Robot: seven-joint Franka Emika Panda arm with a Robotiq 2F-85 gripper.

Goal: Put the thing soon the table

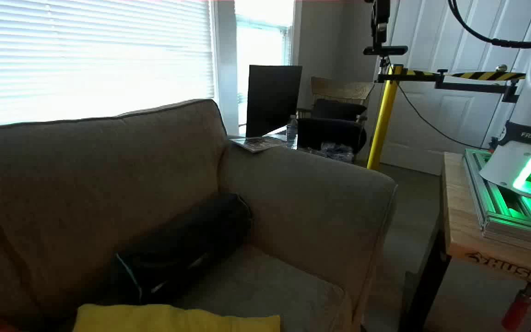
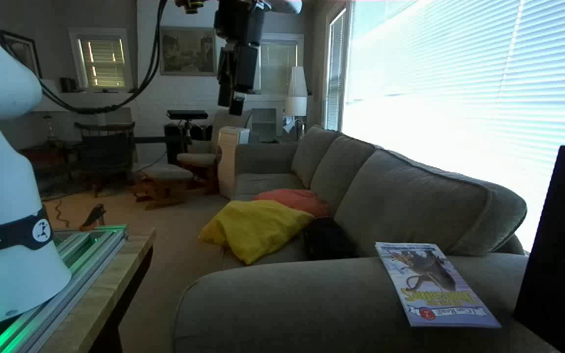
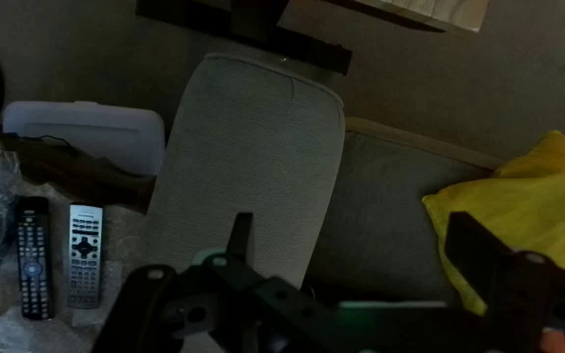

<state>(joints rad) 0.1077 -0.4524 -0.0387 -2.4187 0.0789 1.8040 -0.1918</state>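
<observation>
My gripper [image 3: 351, 215] is open and empty, its fingers wide apart above the sofa in the wrist view. It hangs high in both exterior views [image 1: 379, 37] [image 2: 231, 100], touching nothing. A thin picture book [image 2: 437, 284] lies flat on the sofa arm; its edge also shows in an exterior view [image 1: 256, 144]. A black remote [image 3: 34, 260] and a silver remote [image 3: 85, 255] lie side by side on a plastic-strewn surface at the wrist view's lower left. A clear bottle [image 1: 292, 131] stands behind the sofa arm. I cannot make out the dark desk-like table for certain.
The beige sofa [image 1: 311, 193] holds a yellow pillow [image 2: 258, 230], a red pillow [image 2: 295, 200] and a dark bolster [image 1: 187, 244]. A black upright panel [image 1: 274, 99] stands behind its arm. A yellow post [image 1: 383, 120] carries a camera. The robot's wooden bench [image 1: 459, 221] stands beside the sofa.
</observation>
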